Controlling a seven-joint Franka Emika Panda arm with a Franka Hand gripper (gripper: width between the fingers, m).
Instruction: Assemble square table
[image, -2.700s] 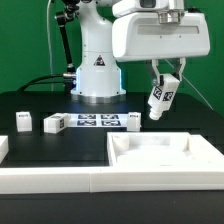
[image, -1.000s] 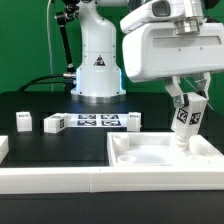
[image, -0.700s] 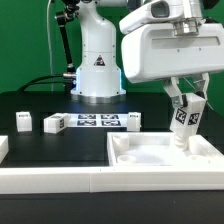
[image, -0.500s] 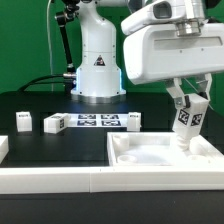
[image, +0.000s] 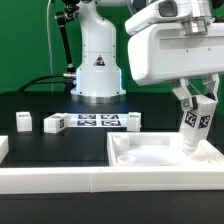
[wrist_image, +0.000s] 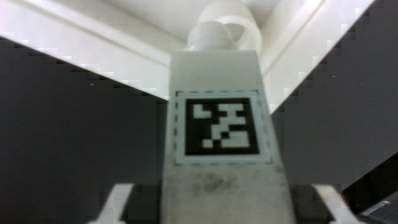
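The square table top (image: 160, 160) is a large white tray with a raised rim at the exterior view's lower right. My gripper (image: 197, 103) is shut on a white tagged leg (image: 194, 125) and holds it upright over the top's near right corner, its lower end at or just above the tray. In the wrist view the leg (wrist_image: 222, 120) fills the middle, its tag facing the camera, with the top's white rim (wrist_image: 107, 45) behind it and the finger pads (wrist_image: 121, 200) at its sides. Three more leg blocks (image: 22, 121) (image: 54, 123) (image: 133, 119) lie on the black table.
The marker board (image: 95, 121) lies flat in front of the robot base (image: 97, 75). Long white border rails (image: 50, 179) run along the front, with a short piece (image: 3, 148) at the exterior view's left edge.
My gripper has carried the leg from the top's far edge near the middle to the exterior view's right and lowered it toward the near right corner. The other legs have not moved.
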